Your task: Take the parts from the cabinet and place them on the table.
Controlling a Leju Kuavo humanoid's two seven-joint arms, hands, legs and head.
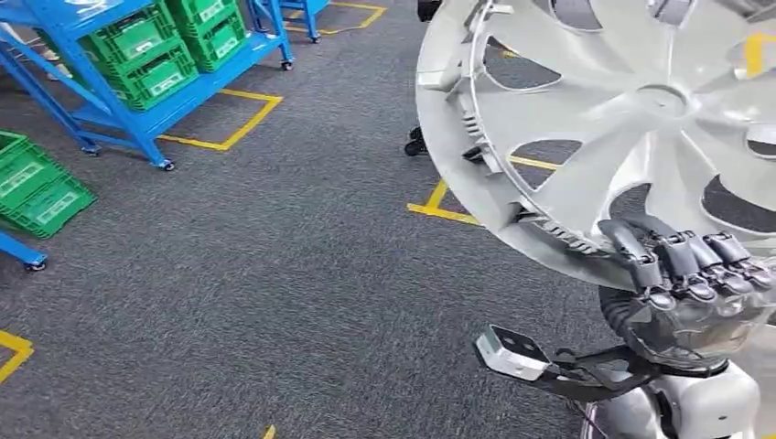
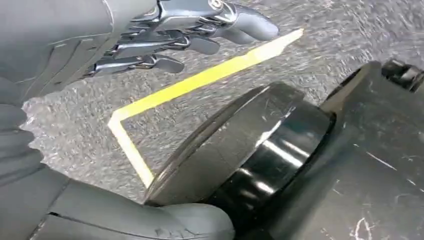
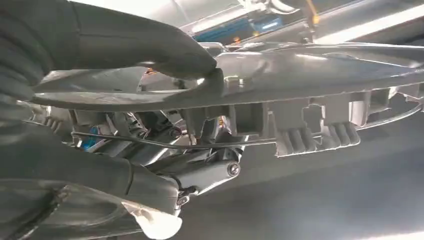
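Observation:
A large silver wheel cover (image 1: 631, 119) fills the upper right of the head view, tilted, with its ribbed inner side facing me. My right hand (image 1: 686, 274) grips its lower rim, dark fingers curled over the edge. In the right wrist view the thick thumb (image 3: 165, 50) presses on one face of the wheel cover's rim (image 3: 310, 65) while the fingers (image 3: 200, 170) close beneath it. My left hand (image 2: 165, 35) hangs over the carpet with fingers stretched out and apart, holding nothing.
A blue wheeled rack (image 1: 119, 110) loaded with green crates (image 1: 151, 50) stands at the upper left. More green crates (image 1: 37, 187) sit at the left edge. Yellow tape lines (image 1: 229, 128) mark the grey carpet (image 1: 274, 274).

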